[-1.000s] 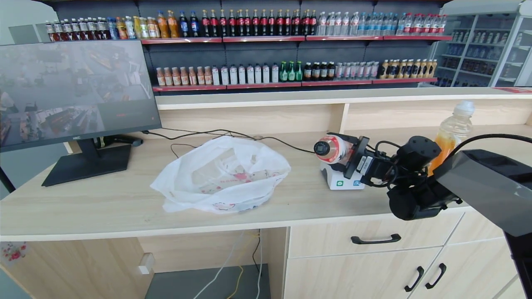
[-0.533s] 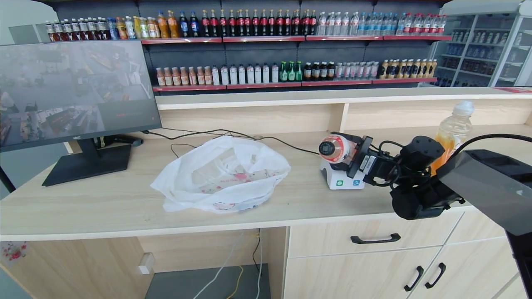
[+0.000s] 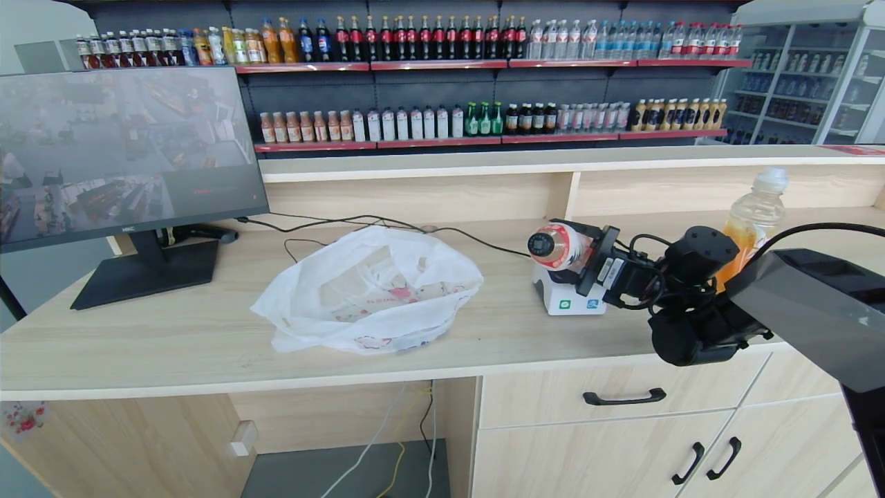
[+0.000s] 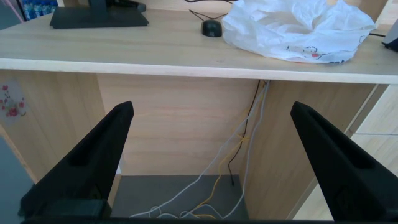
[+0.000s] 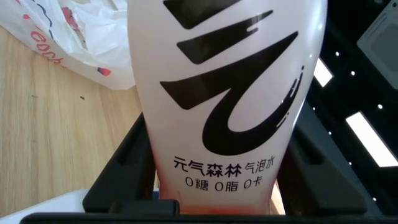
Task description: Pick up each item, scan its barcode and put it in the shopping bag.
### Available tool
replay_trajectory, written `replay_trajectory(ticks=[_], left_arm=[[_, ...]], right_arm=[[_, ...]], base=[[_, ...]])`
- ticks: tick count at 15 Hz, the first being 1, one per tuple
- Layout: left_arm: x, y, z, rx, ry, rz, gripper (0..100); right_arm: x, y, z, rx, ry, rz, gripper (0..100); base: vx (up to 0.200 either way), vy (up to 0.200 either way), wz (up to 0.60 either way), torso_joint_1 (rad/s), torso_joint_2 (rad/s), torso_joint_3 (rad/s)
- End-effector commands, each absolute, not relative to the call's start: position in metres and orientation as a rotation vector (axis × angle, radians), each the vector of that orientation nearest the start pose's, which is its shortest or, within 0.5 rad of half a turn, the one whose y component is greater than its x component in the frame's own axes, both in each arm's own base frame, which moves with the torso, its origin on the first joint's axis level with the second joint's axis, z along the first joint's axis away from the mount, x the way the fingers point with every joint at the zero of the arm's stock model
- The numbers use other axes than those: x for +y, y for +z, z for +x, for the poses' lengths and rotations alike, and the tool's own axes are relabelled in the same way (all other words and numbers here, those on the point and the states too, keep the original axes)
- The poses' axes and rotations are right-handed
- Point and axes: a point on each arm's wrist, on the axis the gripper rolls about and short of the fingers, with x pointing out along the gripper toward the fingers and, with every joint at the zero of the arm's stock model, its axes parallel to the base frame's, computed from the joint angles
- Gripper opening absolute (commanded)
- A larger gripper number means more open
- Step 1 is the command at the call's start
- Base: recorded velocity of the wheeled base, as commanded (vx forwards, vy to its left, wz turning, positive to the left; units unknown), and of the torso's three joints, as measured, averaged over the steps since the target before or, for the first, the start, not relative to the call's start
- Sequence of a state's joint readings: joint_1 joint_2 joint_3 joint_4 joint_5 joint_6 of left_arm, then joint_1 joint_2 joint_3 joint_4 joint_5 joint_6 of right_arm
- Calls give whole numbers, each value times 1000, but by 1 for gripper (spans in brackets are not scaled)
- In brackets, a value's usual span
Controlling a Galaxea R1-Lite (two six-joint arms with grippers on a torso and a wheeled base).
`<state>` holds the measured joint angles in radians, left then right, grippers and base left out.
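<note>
My right gripper (image 3: 577,254) is shut on a pink-and-white drink bottle (image 3: 555,247), held on its side just above the white barcode scanner (image 3: 567,299) on the counter. The right wrist view has the bottle (image 5: 227,93) pressed between the black fingers (image 5: 121,168), with a corner of the scanner (image 5: 62,208) below. A white shopping bag (image 3: 370,290) lies open mid-counter, left of the scanner, and its edge (image 5: 74,37) is beyond the bottle. My left gripper (image 4: 214,162) hangs open below the counter edge, facing the cabinet front, with the bag (image 4: 298,28) above it.
A monitor (image 3: 124,155) stands at the counter's left end with cables trailing behind the bag. An orange drink bottle (image 3: 750,221) stands upright behind my right arm. A black mouse (image 4: 212,27) lies near the bag. Drawers (image 3: 622,398) are below the counter; stocked shelves line the back wall.
The right gripper with the bottle shifted slightly right and up over the scanner, then eased back a little left. Nothing else moved.
</note>
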<state>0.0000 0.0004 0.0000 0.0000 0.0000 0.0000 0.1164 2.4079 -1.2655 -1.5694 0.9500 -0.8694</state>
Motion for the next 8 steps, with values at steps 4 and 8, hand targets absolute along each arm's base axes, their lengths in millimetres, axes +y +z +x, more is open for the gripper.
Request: replay_trajectory(ticks=[4, 8], left_arm=[[0, 75, -23, 0, 0, 0, 100], [0, 75, -23, 0, 0, 0, 100]], right_arm=[[75, 120, 440, -857, 796, -951, 0], [79, 123, 431, -843, 810, -937, 0]], base=[[0, 0, 0, 0, 0, 0], [0, 0, 0, 0, 0, 0]])
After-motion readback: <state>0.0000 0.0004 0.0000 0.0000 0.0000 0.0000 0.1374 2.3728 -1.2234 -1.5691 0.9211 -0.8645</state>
